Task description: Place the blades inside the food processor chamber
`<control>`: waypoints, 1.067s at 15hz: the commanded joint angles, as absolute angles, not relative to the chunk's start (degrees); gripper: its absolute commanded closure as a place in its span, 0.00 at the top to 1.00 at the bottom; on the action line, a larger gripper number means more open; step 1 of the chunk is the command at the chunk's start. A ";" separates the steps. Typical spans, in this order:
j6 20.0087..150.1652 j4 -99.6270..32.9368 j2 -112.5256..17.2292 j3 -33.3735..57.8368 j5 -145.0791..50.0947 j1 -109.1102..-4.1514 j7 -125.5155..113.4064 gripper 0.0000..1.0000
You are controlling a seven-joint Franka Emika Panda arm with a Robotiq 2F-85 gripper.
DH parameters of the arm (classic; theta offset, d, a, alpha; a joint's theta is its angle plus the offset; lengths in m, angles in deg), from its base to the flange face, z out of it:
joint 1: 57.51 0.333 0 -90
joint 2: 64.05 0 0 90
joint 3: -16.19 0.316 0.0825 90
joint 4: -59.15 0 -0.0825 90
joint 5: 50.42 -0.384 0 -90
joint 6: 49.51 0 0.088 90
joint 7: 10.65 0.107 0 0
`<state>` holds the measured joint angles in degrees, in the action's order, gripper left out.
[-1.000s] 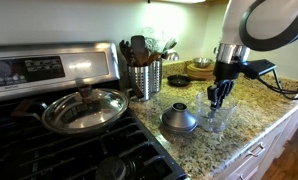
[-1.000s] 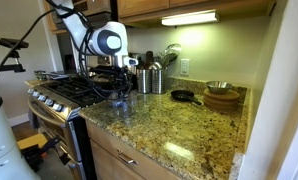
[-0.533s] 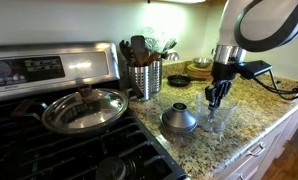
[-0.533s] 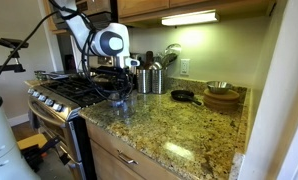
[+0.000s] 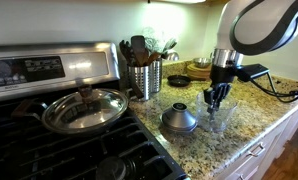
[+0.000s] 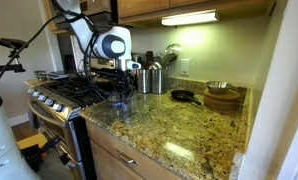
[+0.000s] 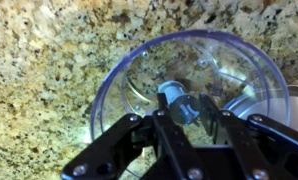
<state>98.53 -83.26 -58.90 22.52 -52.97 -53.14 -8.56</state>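
The clear food processor chamber (image 7: 117,85) fills the wrist view and stands on the granite counter; it also shows in both exterior views (image 5: 221,120) (image 6: 116,99). The blades (image 7: 176,98), a grey-blue hub with a thin curved blade, sit tilted over the middle of the chamber. My gripper (image 7: 189,112) reaches down into the chamber from above, and its fingers are opening around the hub's grey stem. In both exterior views the gripper (image 5: 218,100) (image 6: 121,90) reaches into the chamber and hides the blades.
A grey metallic dome with a knob (image 5: 179,119) sits just beside the chamber. A steel utensil canister (image 5: 143,78) stands behind it, and a glass-lidded pan (image 5: 84,108) is on the stove. Bowls (image 6: 222,96) and a small dark pan (image 6: 181,96) lie further along the counter.
The gripper has drifted slightly sideways and a little downward in the chamber. The chamber and the dome have not moved.
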 commanded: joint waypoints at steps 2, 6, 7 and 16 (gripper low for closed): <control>95.06 -83.49 -60.88 22.59 -54.93 -52.96 -11.07 0.73; 91.23 -84.11 -64.85 23.11 -55.50 -52.44 -11.81 0.98; 90.40 -84.28 -66.24 23.24 -55.52 -52.26 -11.77 1.00; 87.94 -82.08 -74.04 24.03 -53.82 -49.21 -13.83 1.00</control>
<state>89.82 -83.01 -71.77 23.66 -53.97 -50.36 -11.20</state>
